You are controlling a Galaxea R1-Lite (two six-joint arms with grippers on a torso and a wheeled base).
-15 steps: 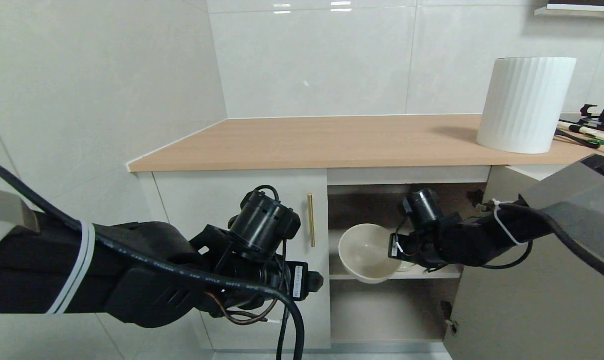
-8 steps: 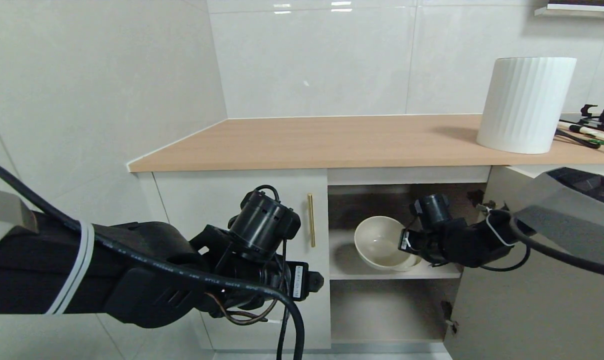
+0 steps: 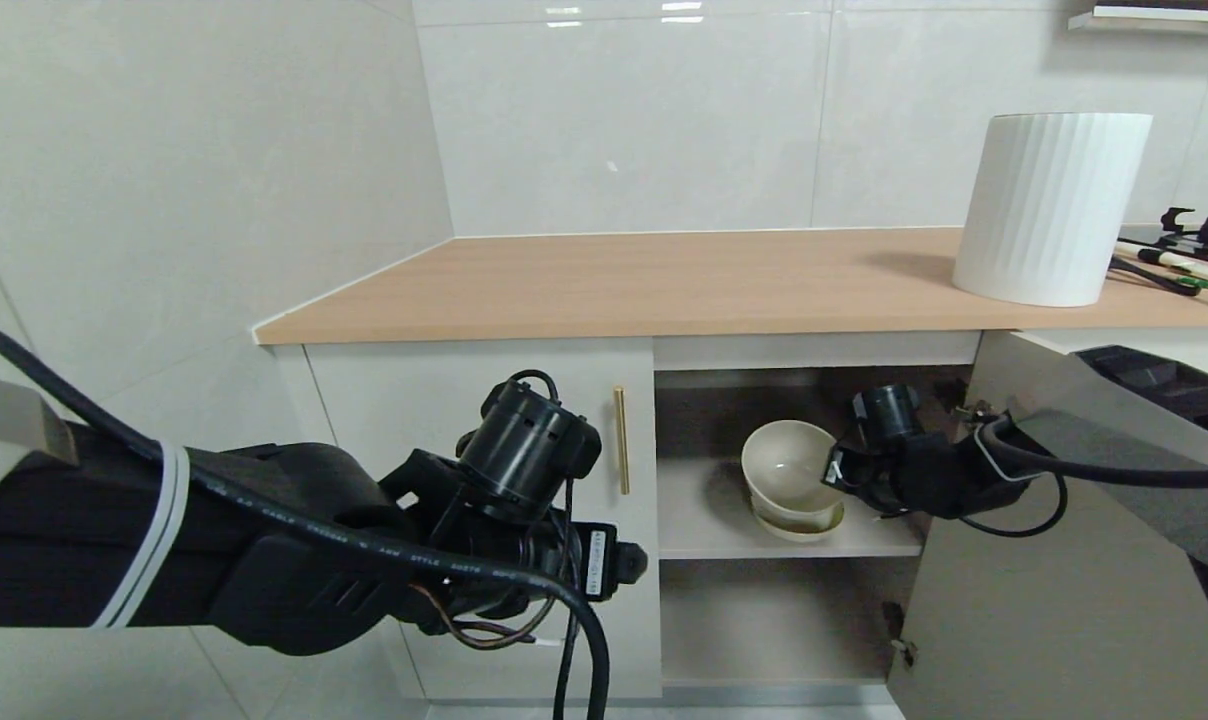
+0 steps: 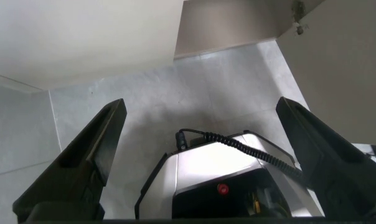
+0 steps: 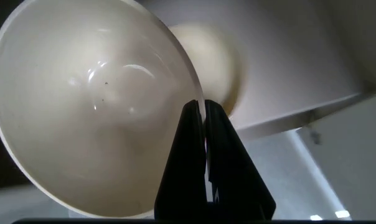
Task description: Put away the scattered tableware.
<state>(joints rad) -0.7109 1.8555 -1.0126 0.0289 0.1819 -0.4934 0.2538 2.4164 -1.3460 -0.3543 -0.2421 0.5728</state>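
Glossy white tiled walls (image 3: pixel 614 120) meet a wooden countertop (image 3: pixel 664 285) above a white cabinet (image 3: pixel 384 400), its right door (image 3: pixel 1014 620) open.

From my end the left arm (image 3: pixel 264 560) is a chunky matte-black shell with a thick black cable (image 3: pixel 595 665) draped along it and a white band (image 3: pixel 151 530) strapping it down. There's also a stubby black cylinder (image 3: pixel 529 450) on the wrist and a small white label (image 3: pixel 596 565). The right arm (image 3: pixel 1134 435) goes grey up top and black at the wrist, with a white zip tie (image 3: pixel 991 437). The left gripper (image 4: pixel 200 106) has two black wedge fingers, and the right gripper (image 5: pixel 205 115) has slim black blades.
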